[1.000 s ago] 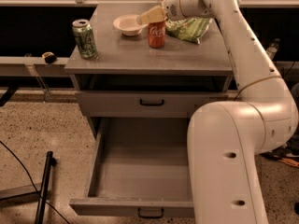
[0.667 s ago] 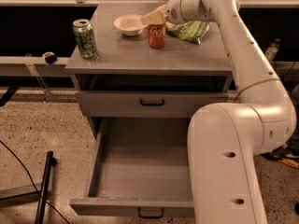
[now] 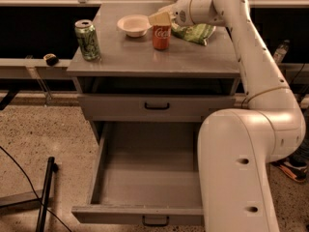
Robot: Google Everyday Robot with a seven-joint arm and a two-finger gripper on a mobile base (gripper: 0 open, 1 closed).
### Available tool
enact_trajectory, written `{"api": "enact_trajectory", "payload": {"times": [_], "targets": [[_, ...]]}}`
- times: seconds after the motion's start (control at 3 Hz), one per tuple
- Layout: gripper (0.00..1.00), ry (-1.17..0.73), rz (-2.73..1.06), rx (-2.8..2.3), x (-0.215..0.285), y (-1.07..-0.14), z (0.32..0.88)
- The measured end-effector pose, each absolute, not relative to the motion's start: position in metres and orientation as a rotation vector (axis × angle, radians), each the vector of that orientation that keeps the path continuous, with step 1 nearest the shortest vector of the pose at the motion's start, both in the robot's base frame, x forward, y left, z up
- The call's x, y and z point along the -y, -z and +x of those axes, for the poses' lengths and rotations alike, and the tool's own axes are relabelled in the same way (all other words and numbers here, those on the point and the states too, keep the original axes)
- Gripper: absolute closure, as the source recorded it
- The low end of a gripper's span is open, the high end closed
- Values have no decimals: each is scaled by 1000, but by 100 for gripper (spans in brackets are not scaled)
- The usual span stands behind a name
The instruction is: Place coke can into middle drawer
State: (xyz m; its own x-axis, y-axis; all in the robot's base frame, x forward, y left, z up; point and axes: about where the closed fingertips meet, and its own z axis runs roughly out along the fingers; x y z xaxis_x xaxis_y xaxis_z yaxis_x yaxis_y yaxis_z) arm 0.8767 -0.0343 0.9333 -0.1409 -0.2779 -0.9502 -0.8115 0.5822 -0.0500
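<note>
The arm's (image 3: 253,62) wrist had dipped slightly toward the coke can (image 3: 161,36) since a second before; the can had not moved. The white arm reached up across the right side of the grey cabinet (image 3: 145,59). The middle drawer (image 3: 137,214) stood pulled out. On top, a green bag (image 3: 197,33) lay behind the red can, beside a white bowl (image 3: 133,25). A green soda can (image 3: 87,40) stood at the left. The gripper (image 3: 160,19) sat right over the coke can's top; whether it gripped could not be told.

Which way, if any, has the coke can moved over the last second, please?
No. The coke can stands at the same spot beside the white bowl on the cabinet top; the gripper is right over it.
</note>
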Motion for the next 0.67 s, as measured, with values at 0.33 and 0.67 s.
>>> {"api": "enact_trajectory", "payload": {"times": [0.33,0.67], "targets": [[100,-648,-980,-1544,48,-970,844],[100,-690,-1175,-1389,37,-1000,773]]}}
